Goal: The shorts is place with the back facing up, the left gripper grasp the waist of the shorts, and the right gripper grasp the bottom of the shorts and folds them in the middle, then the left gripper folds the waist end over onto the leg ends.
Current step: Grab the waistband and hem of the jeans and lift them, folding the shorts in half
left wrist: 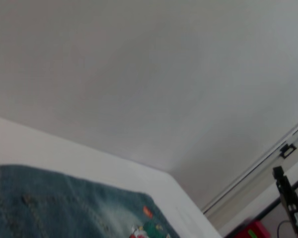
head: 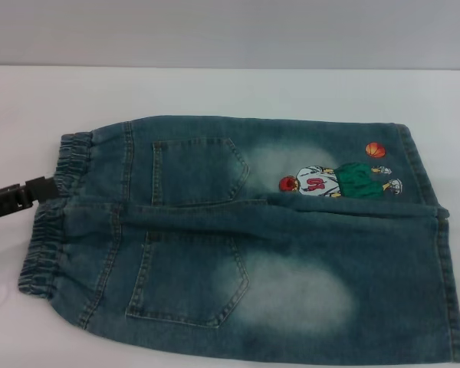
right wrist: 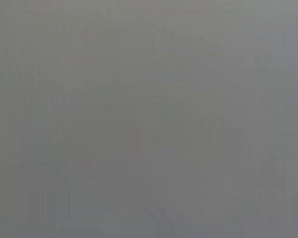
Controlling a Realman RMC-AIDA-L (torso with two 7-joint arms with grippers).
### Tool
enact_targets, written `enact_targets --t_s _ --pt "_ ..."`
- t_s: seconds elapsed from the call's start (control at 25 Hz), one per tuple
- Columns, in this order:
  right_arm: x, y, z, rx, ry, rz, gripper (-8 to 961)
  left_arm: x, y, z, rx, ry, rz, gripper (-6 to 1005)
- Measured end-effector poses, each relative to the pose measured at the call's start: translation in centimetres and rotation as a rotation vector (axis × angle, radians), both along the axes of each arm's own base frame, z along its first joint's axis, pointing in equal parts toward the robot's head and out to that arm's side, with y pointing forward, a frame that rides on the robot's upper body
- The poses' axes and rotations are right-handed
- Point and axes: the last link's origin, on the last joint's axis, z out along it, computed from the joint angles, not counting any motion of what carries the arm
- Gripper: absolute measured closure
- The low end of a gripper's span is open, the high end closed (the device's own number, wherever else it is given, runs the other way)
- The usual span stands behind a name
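The blue denim shorts (head: 238, 238) lie spread flat on the white table (head: 215, 88), with both back pockets facing up. The elastic waist (head: 57, 207) is at the left and the leg ends (head: 437, 230) are at the right. The far leg carries a cartoon basketball print (head: 341, 180). My left gripper (head: 47, 186), a black piece, reaches in from the left edge and hovers above the middle of the waistband. In the left wrist view, the shorts (left wrist: 54, 203) and the print (left wrist: 148, 225) show low in the picture. My right gripper is out of the head view, and its wrist view shows only plain grey.
White table surface (head: 31, 100) surrounds the shorts on the left and far sides, up to a grey wall (head: 230, 31). The shorts' near hem runs close to the bottom edge of the head view. In the left wrist view, a black gripper (left wrist: 290, 201) shows at the lower right.
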Motion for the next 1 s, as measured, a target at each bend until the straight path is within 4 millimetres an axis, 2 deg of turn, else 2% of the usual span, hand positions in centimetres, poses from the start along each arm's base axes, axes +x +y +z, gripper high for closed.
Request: enact_targets --t_s 1.0 --pt "-0.37 0.89 -0.13 -0.012 0.002 0.002 457 -0.76 -0.65 -0.09 -0.024 0.025 0.033 233"
